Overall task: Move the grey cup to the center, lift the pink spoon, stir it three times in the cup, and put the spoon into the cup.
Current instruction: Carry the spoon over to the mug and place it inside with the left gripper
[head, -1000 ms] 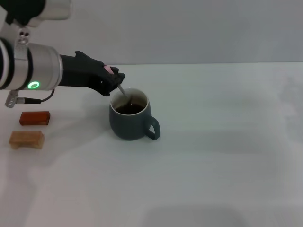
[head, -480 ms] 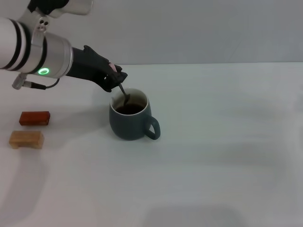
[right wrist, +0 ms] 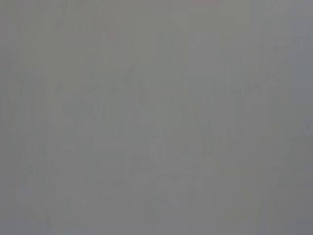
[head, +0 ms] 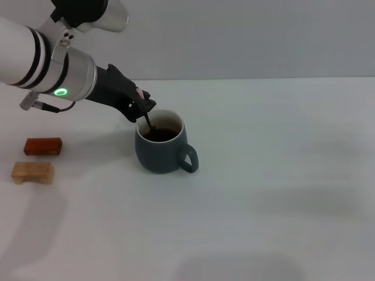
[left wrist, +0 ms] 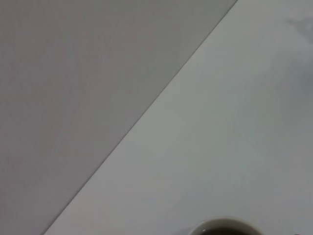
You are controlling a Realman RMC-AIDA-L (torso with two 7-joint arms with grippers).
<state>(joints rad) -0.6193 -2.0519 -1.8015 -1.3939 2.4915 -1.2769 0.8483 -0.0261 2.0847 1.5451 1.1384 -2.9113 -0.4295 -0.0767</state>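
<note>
The grey cup stands on the white table left of the middle, handle toward the front right, dark liquid inside. Its pale rim just shows in the left wrist view. My left gripper hangs over the cup's back left rim, shut on the pink spoon. A bit of pink handle shows at the fingers, and the thin metal stem slants down into the liquid. The spoon's bowl is hidden in the cup. The right gripper is out of view.
A red wooden block and a tan wooden block lie at the left edge of the table. The table's far edge meets a grey wall behind the cup.
The left arm has swung downward and a little toward the cup's left. The spoon's tip moved from the cup's middle toward its back left side, still in the liquid.
</note>
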